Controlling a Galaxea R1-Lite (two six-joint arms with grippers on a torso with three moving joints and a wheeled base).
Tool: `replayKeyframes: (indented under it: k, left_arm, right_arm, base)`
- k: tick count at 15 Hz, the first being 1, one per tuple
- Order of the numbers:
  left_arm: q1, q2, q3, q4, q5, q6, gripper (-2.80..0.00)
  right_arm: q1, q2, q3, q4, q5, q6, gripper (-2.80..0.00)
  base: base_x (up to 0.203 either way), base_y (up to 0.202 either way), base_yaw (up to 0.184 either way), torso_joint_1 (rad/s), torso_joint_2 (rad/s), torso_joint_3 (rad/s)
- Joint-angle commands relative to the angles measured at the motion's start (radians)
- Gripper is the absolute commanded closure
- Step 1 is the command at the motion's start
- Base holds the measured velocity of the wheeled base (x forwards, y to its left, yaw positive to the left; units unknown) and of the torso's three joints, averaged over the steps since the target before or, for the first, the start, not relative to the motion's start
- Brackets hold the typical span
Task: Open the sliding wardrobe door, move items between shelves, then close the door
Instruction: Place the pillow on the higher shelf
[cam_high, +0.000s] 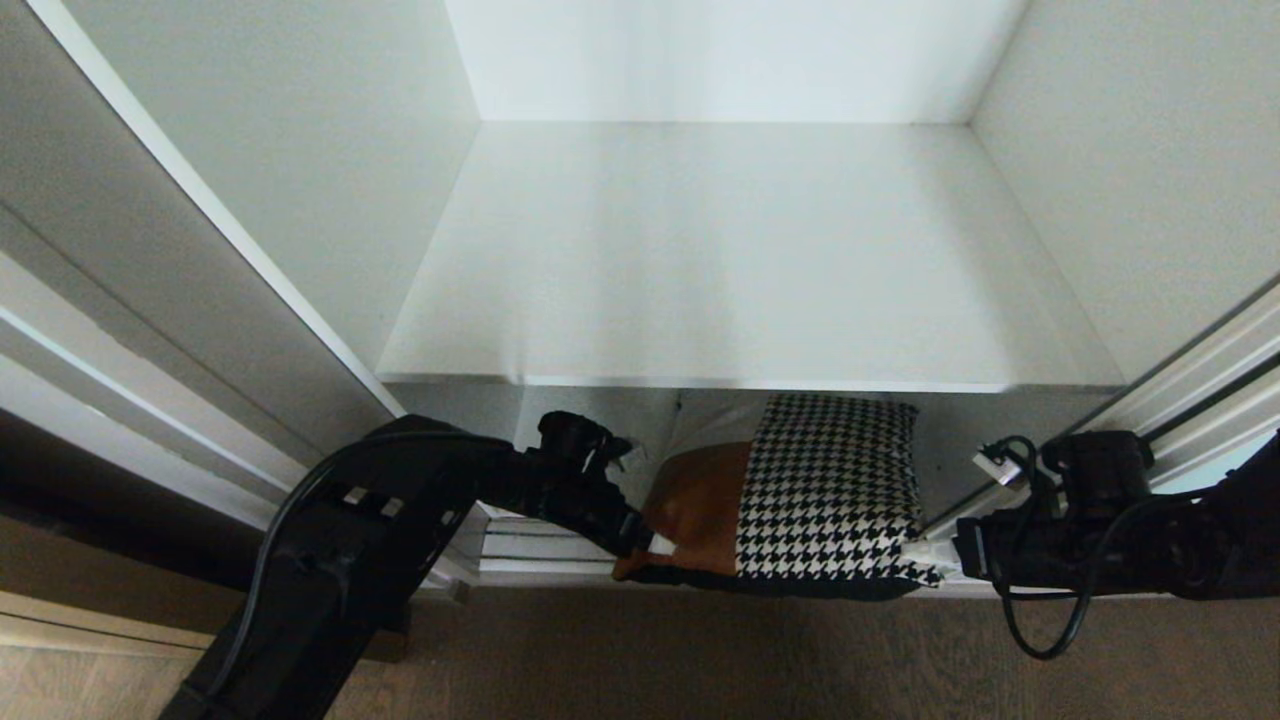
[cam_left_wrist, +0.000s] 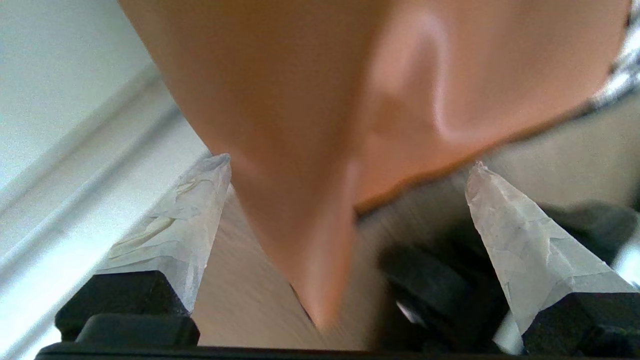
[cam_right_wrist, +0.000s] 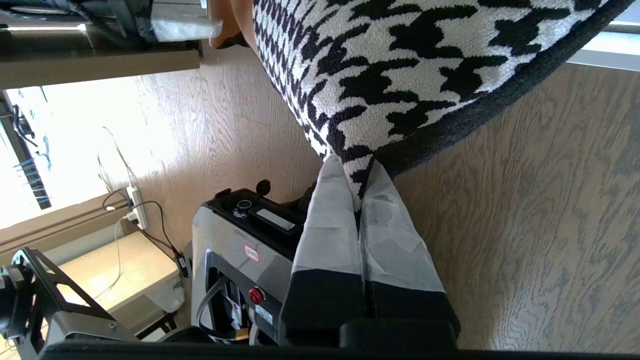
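The white wardrobe stands open above a wood floor (cam_high: 700, 650), its upper shelf (cam_high: 740, 270) bare and bright. Beneath that shelf's front edge the cushion-like bag (cam_high: 800, 490) juts out over the lower front edge, long axis running side to side between the arms. The right pincer (cam_right_wrist: 361, 187) is clamped shut on the houndstooth corner. The left pincer (cam_left_wrist: 350, 165) stands wide open, its taped fingers (cam_left_wrist: 190, 220) straddling the tan leather corner without closing on it, so the left side's grasp looks like the step in hand. The lower shelf itself is mostly hidden, and how much of the bag rests on it cannot be told.
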Motion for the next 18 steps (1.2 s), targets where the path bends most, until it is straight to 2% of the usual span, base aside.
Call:
replayKeyframes:
  k: [1, 3, 4, 6, 7, 8, 13, 14, 18]
  left_arm:
    - [0.000, 0.014, 0.006, -0.103, 0.003, -0.012, -2.80]
    - [0.000, 0.027, 0.010, -0.181, 0.008, -0.033, -2.80]
    - [0.000, 0.026, 0.013, -0.184, 0.008, -0.013, -2.80]
    - [0.000, 0.025, 0.020, -0.197, 0.006, 0.068, -2.80]
    - [0.000, 0.024, 0.020, -0.198, 0.003, 0.079, -2.80]
    - [-0.001, 0.027, 0.004, -0.195, -0.001, 0.049, -2.80]
    - [-0.017, 0.025, 0.004, -0.230, -0.041, -0.203, -2.80]
    - [-0.030, 0.027, 0.006, -0.231, -0.039, -0.243, 0.00]
    - [-0.039, 0.049, 0.010, -0.272, -0.022, -0.226, 0.00]
  right_arm:
    - [0.000, 0.001, 0.000, -0.003, 0.004, -0.001, 0.00]
    - [0.000, 0.001, 0.000, -0.003, 0.004, -0.001, 0.00]
    - [0.000, -0.002, 0.002, -0.003, 0.004, -0.001, 0.00]
    - [0.000, -0.004, 0.005, -0.003, 0.004, -0.001, 0.00]
    - [0.001, -0.007, 0.006, -0.003, 0.005, -0.001, 0.00]
    - [0.001, -0.009, 0.008, -0.003, 0.006, -0.001, 0.00]
    - [0.001, -0.007, 0.009, -0.003, 0.010, -0.002, 0.00]
    - [0.001, -0.008, 0.008, -0.003, 0.010, -0.002, 0.00]
    - [0.001, -0.010, 0.007, -0.003, 0.009, -0.002, 0.00]
  base:
    - [0.000, 0.000, 0.000, 0.000, 0.00, 0.000]
    - [0.000, 0.000, 0.000, 0.000, 0.00, 0.000]
    - [0.000, 0.000, 0.000, 0.000, 0.00, 0.000]
    - [0.000, 0.000, 0.000, 0.000, 0.00, 0.000]
    - [0.000, 0.000, 0.000, 0.000, 0.00, 0.000]
    - [0.000, 0.000, 0.000, 0.000, 0.00, 0.000]
    - [0.000, 0.000, 0.000, 0.000, 0.00, 0.000]
    - [0.000, 0.000, 0.000, 0.000, 0.00, 0.000]
    - [0.000, 0.000, 0.000, 0.000, 0.00, 0.000]
